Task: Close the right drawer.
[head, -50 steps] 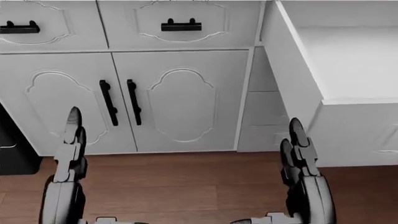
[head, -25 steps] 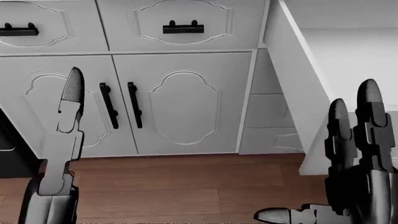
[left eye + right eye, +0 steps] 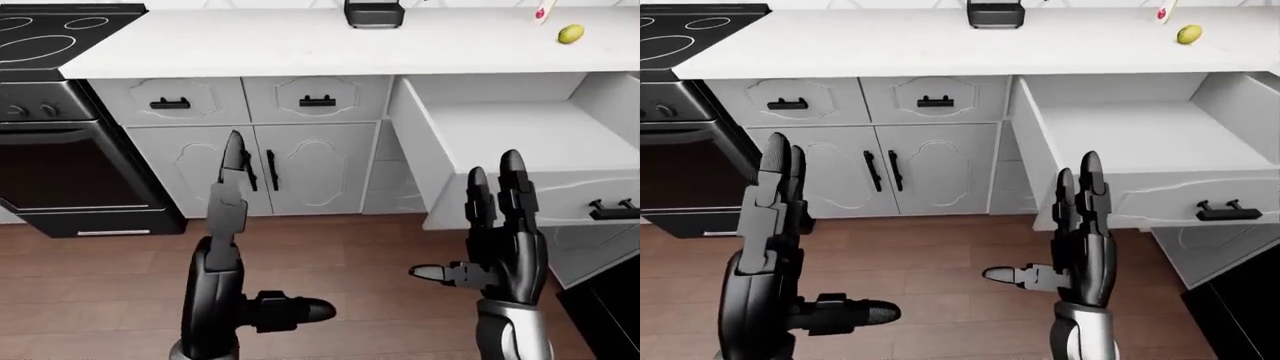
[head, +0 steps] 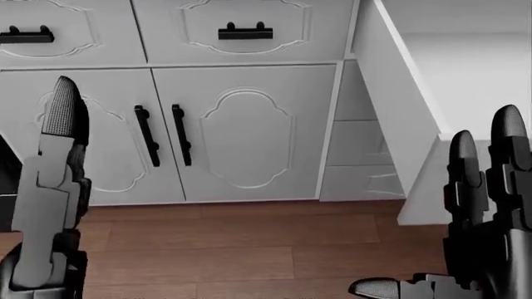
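At the right of the eye views, just under the white counter (image 3: 940,45), the right drawer (image 3: 1140,135) stands pulled far out of the cabinet run, its long axis running from the cabinet face toward the bottom right of the view, so that its front panel points down and to the right. It is a plain white box with flat, smooth walls, a bare pale floor and a front panel with a faint raised moulding; a short black bar handle (image 3: 1221,211) lies level on that panel. The right hand (image 3: 1080,247) is raised just right of the drawer's near left corner, its dark fingers straight and spread, thumb stuck out sideways, gripping nothing and not touching the drawer. The left hand (image 3: 770,225) is likewise up and flat, fingers extended and released, before the pair of white cabinet doors (image 3: 265,169) with their curved relief panels and two upright black handles. Above these doors sit two closed white drawers (image 3: 245,101), each with a small black handle. A black oven (image 3: 70,172) with a glossy door and a dark cooktop fills the left edge. The floor (image 3: 340,255) is brown wooden planks. On the counter lie a small yellow-green fruit (image 3: 1189,34) and a dark boxy object (image 3: 995,13) at the top edge.
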Available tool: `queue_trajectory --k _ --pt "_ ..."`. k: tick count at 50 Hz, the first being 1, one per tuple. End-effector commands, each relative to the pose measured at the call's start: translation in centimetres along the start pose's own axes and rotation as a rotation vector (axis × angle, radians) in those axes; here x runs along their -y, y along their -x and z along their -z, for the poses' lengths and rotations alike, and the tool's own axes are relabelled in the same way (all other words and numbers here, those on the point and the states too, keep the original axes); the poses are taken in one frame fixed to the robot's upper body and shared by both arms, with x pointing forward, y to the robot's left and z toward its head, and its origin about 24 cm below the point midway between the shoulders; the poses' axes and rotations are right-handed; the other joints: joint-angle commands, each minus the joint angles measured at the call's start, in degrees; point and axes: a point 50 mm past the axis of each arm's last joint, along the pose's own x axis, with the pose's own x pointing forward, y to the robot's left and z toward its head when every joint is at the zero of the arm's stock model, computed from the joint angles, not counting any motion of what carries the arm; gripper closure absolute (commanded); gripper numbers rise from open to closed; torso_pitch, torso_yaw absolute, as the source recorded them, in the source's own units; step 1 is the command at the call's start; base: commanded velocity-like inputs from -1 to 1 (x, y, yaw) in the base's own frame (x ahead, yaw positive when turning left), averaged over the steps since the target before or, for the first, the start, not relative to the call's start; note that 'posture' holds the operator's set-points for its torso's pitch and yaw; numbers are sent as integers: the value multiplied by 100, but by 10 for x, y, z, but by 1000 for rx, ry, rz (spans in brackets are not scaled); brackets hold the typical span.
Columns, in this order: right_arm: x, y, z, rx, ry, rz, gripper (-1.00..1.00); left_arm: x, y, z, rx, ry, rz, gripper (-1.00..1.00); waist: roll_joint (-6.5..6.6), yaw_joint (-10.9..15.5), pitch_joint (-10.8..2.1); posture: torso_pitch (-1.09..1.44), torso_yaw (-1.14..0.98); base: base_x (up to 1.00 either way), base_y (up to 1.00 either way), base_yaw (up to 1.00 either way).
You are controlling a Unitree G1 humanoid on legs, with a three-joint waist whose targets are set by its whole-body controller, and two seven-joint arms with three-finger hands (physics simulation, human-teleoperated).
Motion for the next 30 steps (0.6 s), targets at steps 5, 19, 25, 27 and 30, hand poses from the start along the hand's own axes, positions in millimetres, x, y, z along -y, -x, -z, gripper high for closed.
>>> queue_trajectory --k 5,19,25,27,30 --pt "-3 -3 -12 78 5 -20 -100 -14 -3 -12 65 104 -68 -100 -3 5 -71 0 0 0 0 0" --pt "-2 -3 -10 77 10 -13 -100 -15 -4 -6 43 123 -69 -100 -7 5 -87 0 0 0 0 0" --pt "-2 -3 -10 78 5 -2 -100 -14 -4 -7 44 118 -62 -100 -7 6 -97 0 0 0 0 0" --pt "-2 -3 -10 73 2 -2 -100 -13 -4 -7 45 116 -57 -100 -6 4 -101 0 0 0 0 0" --pt "-3 -2 -10 70 5 -11 -100 -13 -4 -7 45 117 -56 -100 -7 4 -107 0 0 0 0 0"
